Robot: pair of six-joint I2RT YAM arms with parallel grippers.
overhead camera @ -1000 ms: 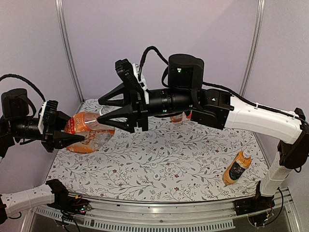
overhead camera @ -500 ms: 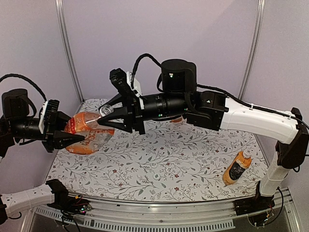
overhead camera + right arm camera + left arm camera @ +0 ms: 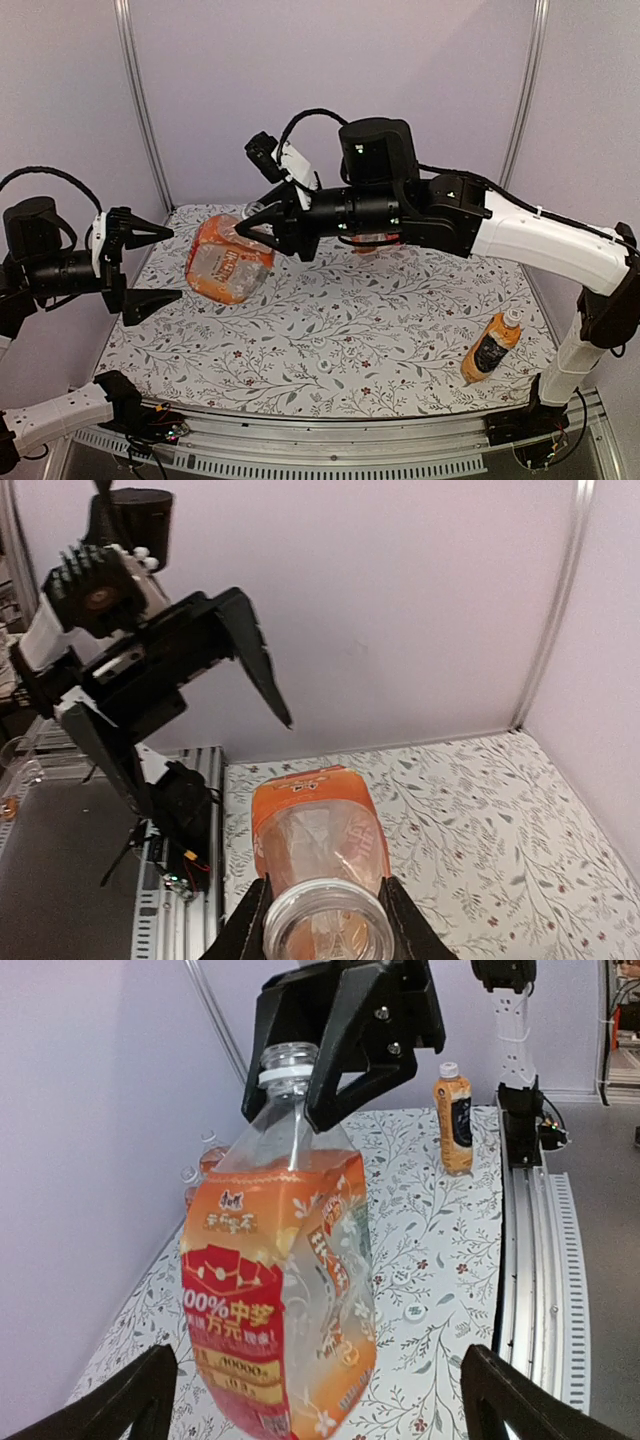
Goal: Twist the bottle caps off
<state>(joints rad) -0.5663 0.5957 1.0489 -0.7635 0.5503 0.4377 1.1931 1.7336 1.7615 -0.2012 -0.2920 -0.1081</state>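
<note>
Above the desk (image 3: pixel 400 330), the right gripper (image 3: pixel 255 222) clamps the uncapped bottle (image 3: pixel 228 262) by its neck; left of the bottle, the left gripper (image 3: pixel 172 262) gapes empty.

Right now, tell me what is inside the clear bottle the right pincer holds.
No liquid shows in the clear plastic bottle; the shoulder under its open, capless neck looks empty. The printed label is orange.
</note>
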